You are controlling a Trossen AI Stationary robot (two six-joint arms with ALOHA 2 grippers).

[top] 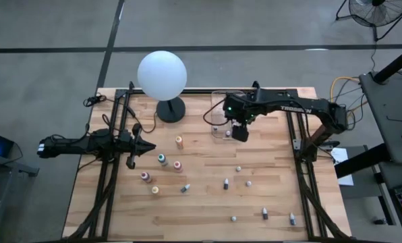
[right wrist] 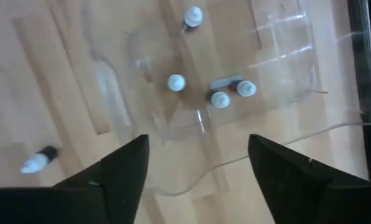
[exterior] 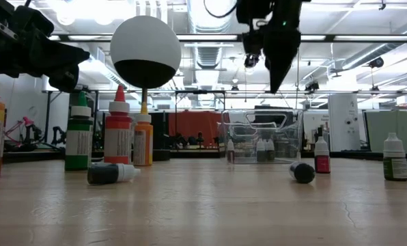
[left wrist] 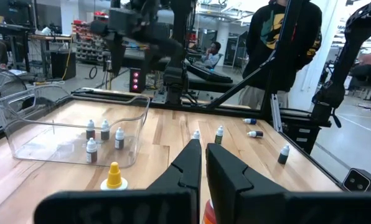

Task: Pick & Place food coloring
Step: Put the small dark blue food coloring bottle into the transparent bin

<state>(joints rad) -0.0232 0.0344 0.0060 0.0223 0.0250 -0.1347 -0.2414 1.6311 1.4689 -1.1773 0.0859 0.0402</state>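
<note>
Light wooden table (top: 208, 209). Clear bin (top: 221, 116) directly below right gripper (top: 239, 132); white globe lamp (top: 162, 75) beyond it; dropper bottles (top: 162, 160) scattered toward left gripper (top: 149, 146).

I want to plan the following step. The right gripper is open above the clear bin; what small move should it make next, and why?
Probably lift the right gripper away from the clear bin and swing toward the nearest loose bottle: its fingers are open and empty, and many bottles lie on the table.

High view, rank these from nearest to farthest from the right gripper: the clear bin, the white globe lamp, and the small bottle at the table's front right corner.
From the right gripper:
1. Clear bin, right beside it, at the table's back.
2. White globe lamp, back, toward the left arm's side.
3. Corner bottle, front right edge.
</note>
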